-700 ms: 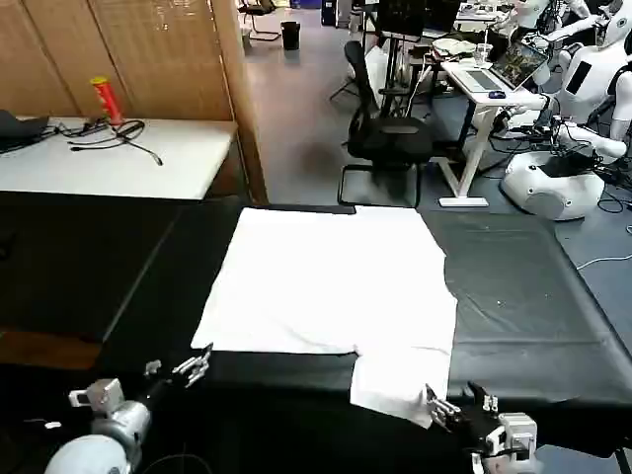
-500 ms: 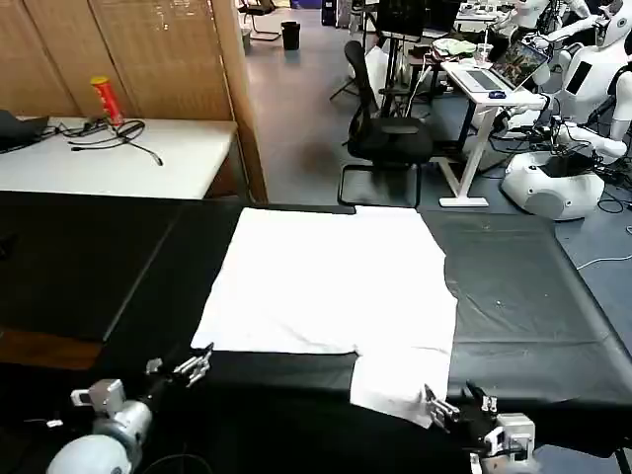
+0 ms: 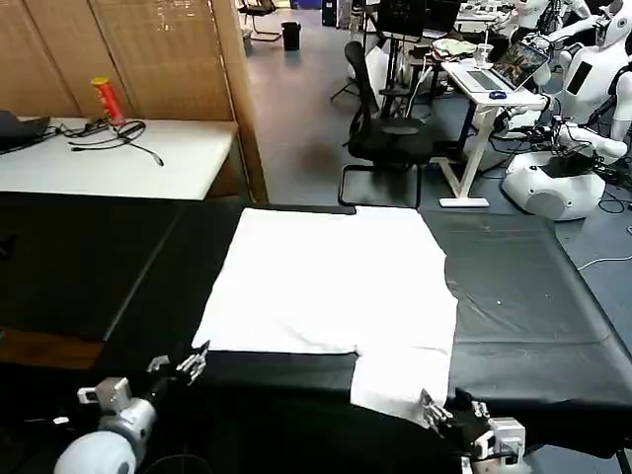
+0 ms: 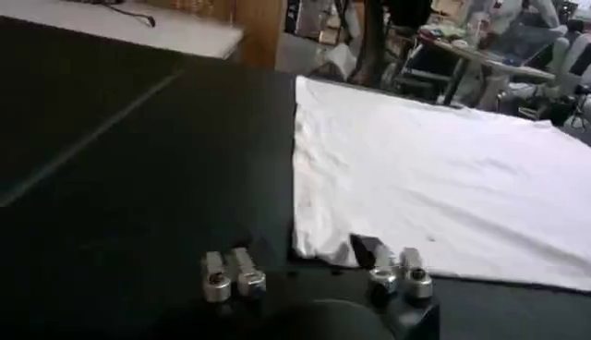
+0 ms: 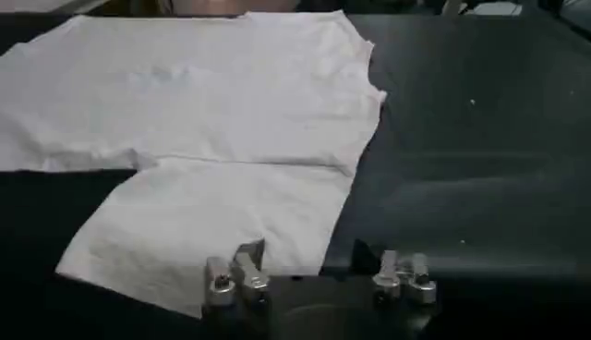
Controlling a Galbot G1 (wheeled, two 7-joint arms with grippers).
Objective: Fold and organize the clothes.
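Left pincer [image 4: 314, 277] gapes wide at the limp white cotton shirt's [image 3: 331, 281] corner; right pincer [image 5: 314, 277], also wide, hovers by the rectangular sleeve on the black-clothed desk [image 3: 533, 296].

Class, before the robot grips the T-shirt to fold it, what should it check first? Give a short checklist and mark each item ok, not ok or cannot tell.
1. T-shirt lies flat on the black cloth: mostly ok; the sleeve near the right hand lies spread toward the table's near edge.
2. Left hand open at the shirt's near corner: ok, one finger at the hem, the other over bare cloth.
3. Right hand open at the sleeve edge: ok, one finger over fabric, the other over cloth.
4. Either hand already pinching fabric: not ok, no grip yet.
5. Nothing lying on the shirt: ok.
6. Logo side up: cannot tell; no print shows.
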